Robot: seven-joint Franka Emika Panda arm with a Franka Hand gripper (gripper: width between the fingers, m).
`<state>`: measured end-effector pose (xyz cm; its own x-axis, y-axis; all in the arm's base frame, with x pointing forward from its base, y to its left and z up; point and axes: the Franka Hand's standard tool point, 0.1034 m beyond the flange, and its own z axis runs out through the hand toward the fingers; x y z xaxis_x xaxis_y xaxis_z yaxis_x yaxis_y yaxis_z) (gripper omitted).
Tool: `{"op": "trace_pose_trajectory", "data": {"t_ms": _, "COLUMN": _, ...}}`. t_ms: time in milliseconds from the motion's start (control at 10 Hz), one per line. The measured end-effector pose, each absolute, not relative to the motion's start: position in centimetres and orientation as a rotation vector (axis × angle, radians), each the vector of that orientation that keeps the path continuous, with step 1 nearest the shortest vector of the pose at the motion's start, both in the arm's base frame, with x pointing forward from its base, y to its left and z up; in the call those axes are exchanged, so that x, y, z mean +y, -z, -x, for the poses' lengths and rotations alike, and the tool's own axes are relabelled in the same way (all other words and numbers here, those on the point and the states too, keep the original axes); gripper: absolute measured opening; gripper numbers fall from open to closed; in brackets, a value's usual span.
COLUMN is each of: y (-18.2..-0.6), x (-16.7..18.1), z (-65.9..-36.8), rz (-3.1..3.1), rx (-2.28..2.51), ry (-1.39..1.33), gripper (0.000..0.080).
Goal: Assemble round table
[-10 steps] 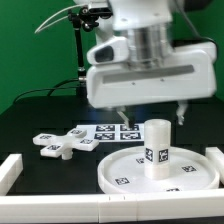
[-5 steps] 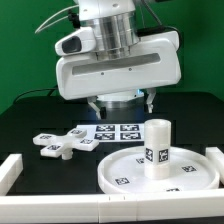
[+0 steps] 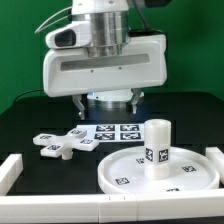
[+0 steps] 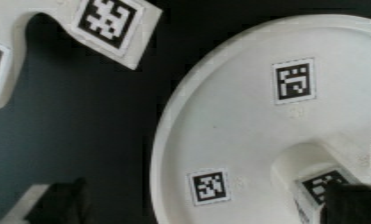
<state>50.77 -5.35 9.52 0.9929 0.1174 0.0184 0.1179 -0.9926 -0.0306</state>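
Observation:
The large round rimmed disc (image 3: pixel 185 175) lies on the black table at the exterior view's right. The short thick cylinder leg (image 3: pixel 157 147) stands upright on it. The cross-shaped foot piece (image 3: pixel 62 143) lies on the table at the exterior view's left. My gripper (image 3: pixel 107 103) hangs open and empty above the marker board, behind the parts and between the foot piece and the disc. In the wrist view the disc (image 4: pixel 253 110) fills most of the frame, two arms of the foot piece (image 4: pixel 111 25) show beside it, and the gripper (image 4: pixel 203 205) holds nothing. Part of the leg (image 4: pixel 333 170) shows near one finger.
The marker board (image 3: pixel 112 131) lies flat on the table under the gripper. White straight border bars run along the exterior view's left (image 3: pixel 10 170), the front (image 3: pixel 100 208) and the right (image 3: pixel 215 155). A green backdrop stands behind.
The arm and gripper have moved toward the exterior view's left, from above the disc to above the marker board. The parts have not moved.

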Motion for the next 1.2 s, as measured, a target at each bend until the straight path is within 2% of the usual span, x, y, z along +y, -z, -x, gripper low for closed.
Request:
{"op": "trace_pose_trajectory", "data": {"t_ms": 100, "y": -9.1, "x": -6.1, "z": -50.0, "rz": 3.091, "rx": -0.146, "ry": 0.012, "gripper": 0.0649}}
{"op": "trace_pose_trajectory", "data": {"t_ms": 400, "y": -9.1, "x": -6.1, "z": -50.1, "rz": 3.091, "rx": -0.220, "ry": 0.011, "gripper": 0.0649}}
{"op": "trace_pose_trajectory", "data": {"t_ms": 900, "y": -7.8, "x": -12.5, "z": -46.7, "rz": 3.104, "rx": -0.295, "ry": 0.049, "gripper": 0.0649}}
{"op": "trace_pose_trajectory", "data": {"t_ms": 1200, "y": -7.7, "x": -12.4, "z": -46.6, "rz": 3.097, "rx": -0.291, "ry": 0.030, "gripper": 0.0649}}
